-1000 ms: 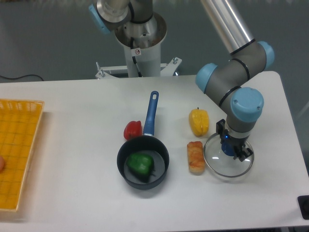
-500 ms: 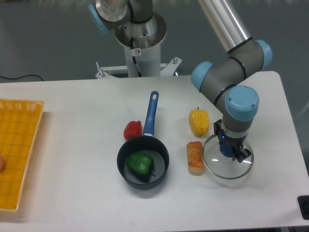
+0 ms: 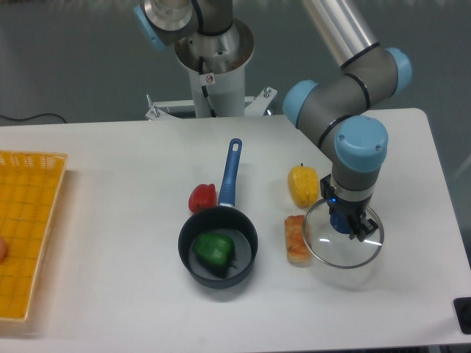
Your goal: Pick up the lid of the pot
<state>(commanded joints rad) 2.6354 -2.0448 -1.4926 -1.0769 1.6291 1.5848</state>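
- Compared with the earlier frames, the pot lid (image 3: pixel 327 254) has shifted a little towards the pot (image 3: pixel 250 257) and its rim looks raised, so I judge the lift has begun
- I have the gripper (image 3: pixel 346 215) closed on the lid's blue knob (image 3: pixel 340 223), towards the right edge of the tabletop (image 3: pixel 110 220)
- From here I'd raise it straight up; its rim overlaps the brown food piece (image 3: pixel 296 243) in my view, and I can't tell if they touch
- On the white surface, the yellow pepper (image 3: pixel 302 185) lies behind that piece, the red one (image 3: pixel 202 198) beside the pot's blue handle (image 3: pixel 231 173), a green one (image 3: pixel 214 250) inside the pot
- A yellow crate (image 3: pixel 29 243) sits at the left edge, with a dark cable (image 3: pixel 33 118) behind it
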